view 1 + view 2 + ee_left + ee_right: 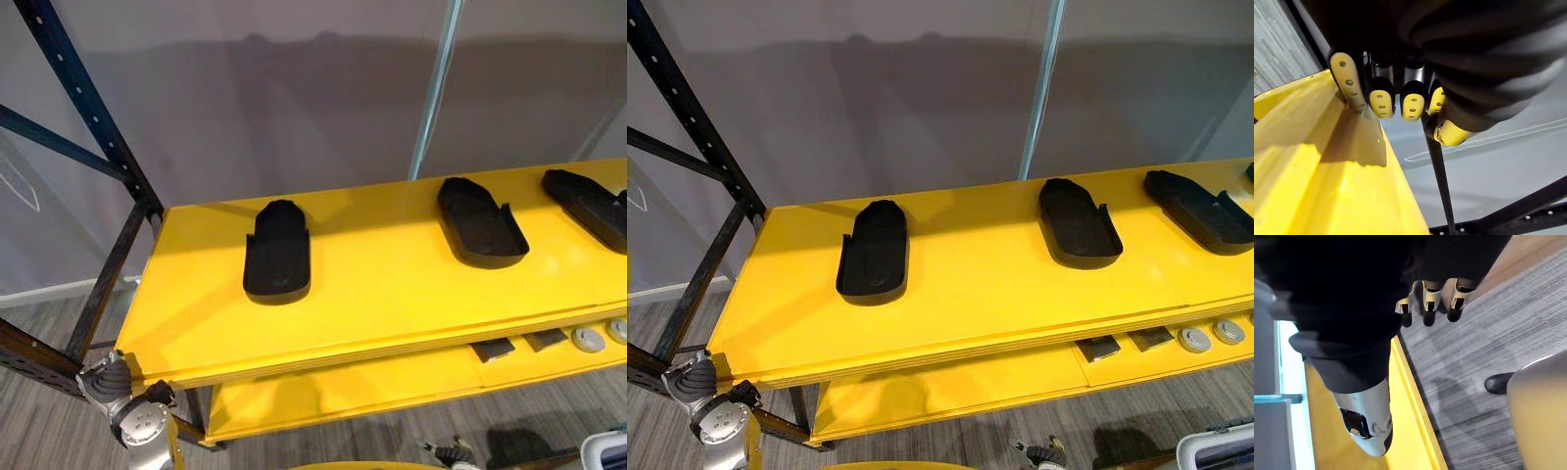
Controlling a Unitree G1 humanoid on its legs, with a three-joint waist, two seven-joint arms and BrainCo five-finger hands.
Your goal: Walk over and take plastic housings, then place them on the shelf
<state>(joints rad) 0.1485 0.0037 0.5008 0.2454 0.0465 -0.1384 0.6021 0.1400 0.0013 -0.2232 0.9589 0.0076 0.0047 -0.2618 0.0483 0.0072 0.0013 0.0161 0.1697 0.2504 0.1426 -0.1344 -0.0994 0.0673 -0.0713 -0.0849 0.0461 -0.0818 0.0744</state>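
Shelving with yellow boards and black steel uprights (88, 108) stands before the robot, and its top shelf (392, 284) takes most of the view. On this board lie at least four black plastic housings, well apart from each other in a row: the left housing (277, 253), the middle housing (480, 223), the right housing (588, 206) and a fourth cut off at the right edge of the view. Each of the first three is long and shallow like a tray. The long axis of each goes from the front edge toward the back, the left one nearly straight and the other two turned a little.

The left hand (110, 382) hangs low at the front left corner of the shelf, below the level of the top board. Its fingers (1382, 100) are relaxed beside the yellow edge and hold nothing. The right hand (1367, 413) is low too, above the grey floor (1474, 357). Its fingers (1430, 298) hang loose and empty.

From the left hand, the left housing lies upward, forward and toward the robot's right. I judge this hand is the nearer one to it, but it must rise above the board edge first. As both hands are empty and the housings lie on the shelf already, the placing step looks done for these.

On the lower shelf (323, 392) are small dark square pieces (493, 348) and round grey discs (588, 339). A person's dark shoe (1498, 383) stands on the floor near the right hand.
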